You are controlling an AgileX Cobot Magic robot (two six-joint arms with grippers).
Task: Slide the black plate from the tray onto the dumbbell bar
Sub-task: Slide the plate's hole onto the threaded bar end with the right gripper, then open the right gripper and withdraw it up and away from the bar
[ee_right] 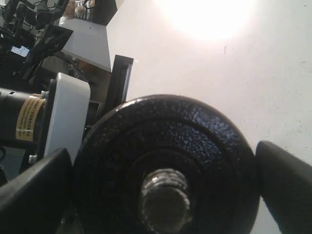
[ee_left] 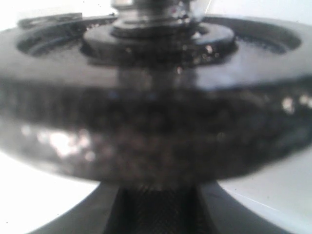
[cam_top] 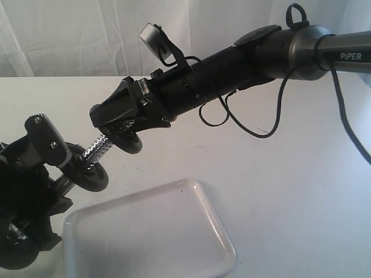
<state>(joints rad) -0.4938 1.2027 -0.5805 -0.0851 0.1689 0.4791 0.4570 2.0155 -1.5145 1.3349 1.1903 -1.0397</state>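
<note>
Setting: A white table [cam_top: 290, 191] is shown before a pale curtain [cam_top: 69, 35].
Tray: A glossy white tray [cam_top: 191, 255] is laid at the near edge of the table, left of centre.
Dumbbell bar: A chrome dumbbell bar [cam_top: 97, 149] is held off the table at the left, tilted, with its threaded end raised toward the right.
Black plate: The black plate [cam_top: 132, 142] is carried at the raised tip of the bar, in the air beyond the tray's far edge. In the right wrist view the threaded tip is seen inside its central hole.
Right claw: The right claw [cam_top: 122, 130] is spread wide and closed on the plate's rim, with a finger [ee_right: 34, 190] pressed to each side.
Left claw: The left claw [cam_top: 52, 179] is clamped around the bar at the near left.
Second disc: Another black disc [cam_top: 91, 174] is threaded lower on the bar, just beside the left claw. The left wrist view is filled by it, blurred.
Third disc: A further dark disc [cam_top: 17, 253] is made out at the near-left corner, partly hidden.
</note>
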